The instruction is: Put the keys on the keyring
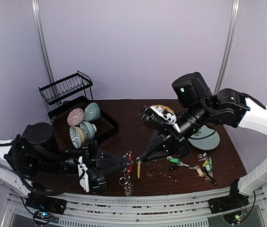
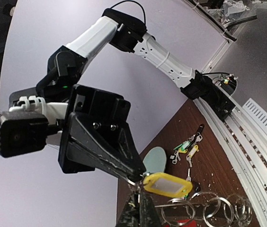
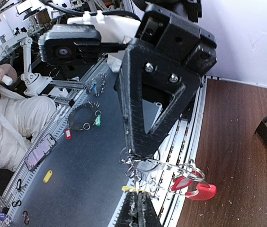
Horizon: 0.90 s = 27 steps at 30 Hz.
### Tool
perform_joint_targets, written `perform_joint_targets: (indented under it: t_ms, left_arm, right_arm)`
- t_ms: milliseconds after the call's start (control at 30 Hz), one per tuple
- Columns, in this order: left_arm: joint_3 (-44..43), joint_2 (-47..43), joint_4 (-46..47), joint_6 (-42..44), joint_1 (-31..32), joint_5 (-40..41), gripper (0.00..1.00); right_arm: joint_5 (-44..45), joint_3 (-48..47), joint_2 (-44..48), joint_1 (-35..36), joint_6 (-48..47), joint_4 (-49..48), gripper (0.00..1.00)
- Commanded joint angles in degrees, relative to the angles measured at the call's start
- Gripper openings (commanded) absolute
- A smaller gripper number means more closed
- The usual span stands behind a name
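Top external view, from the near edge outward. Closest in, left hand [image 1: 127,164] clamped together on the keyring [image 1: 130,163], red arc at the fingertips, silver loops [image 1: 127,184] dangling free below, clear of the desk [image 1: 124,113]. Just beside, tip to tip, right hand [image 1: 138,161] pinched shut on the yellow-tagged key [image 1: 138,170], tag hanging straight down. Judged mid-threading: key head up at a loop, not visibly on the ring yet. Actual contact between key and loop: impossible to tell from any view.

Risks from here, offered as judgement only:
- Missing the split of so small a loop, with the loops loose and ready to swing at the slightest nudge.
- Twisting the key in a two-finger pinch under sideways push, then dropping it to the desk or onto the rails [image 1: 171,208] at the near edge.
- Catching a neighbouring loop instead of the intended one, given the crowding seen in the right wrist view.
- Knocking fingertips together, both hands being nearly in touch.

Farther right, remaining keys [image 1: 204,165] scattered on the desk, green-tagged key [image 1: 173,161] nearest the hands, all well apart from the ring. Beyond, grey-green plate [image 1: 207,139]. Far left, dish rack [image 1: 67,90] with bowls [image 1: 84,125].
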<state>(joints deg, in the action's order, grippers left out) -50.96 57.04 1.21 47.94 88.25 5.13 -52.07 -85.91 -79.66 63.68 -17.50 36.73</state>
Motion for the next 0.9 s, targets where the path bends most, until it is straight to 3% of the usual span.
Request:
perform_joint_targets:
  t_ms: [0, 333, 867]
  left_arm:
    - [-3.61, 1.27, -1.7, 5.05, 0.17, 0.28, 0.0]
    - [-5.48, 1.95, -6.26, 6.83, 0.17, 1.71, 0.0]
    - [-6.25, 2.75, -7.69, 5.6, 0.17, 0.19, 0.0]
  right_arm:
    - [0.88, -3.4, -2.21, 0.08, -3.63, 7.92, 0.0]
    - [-1.09, -6.61, -4.79, 0.2, -7.42, 15.18, 0.0]
    - [1.25, -8.65, -7.26, 1.27, -6.54, 12.16, 0.0]
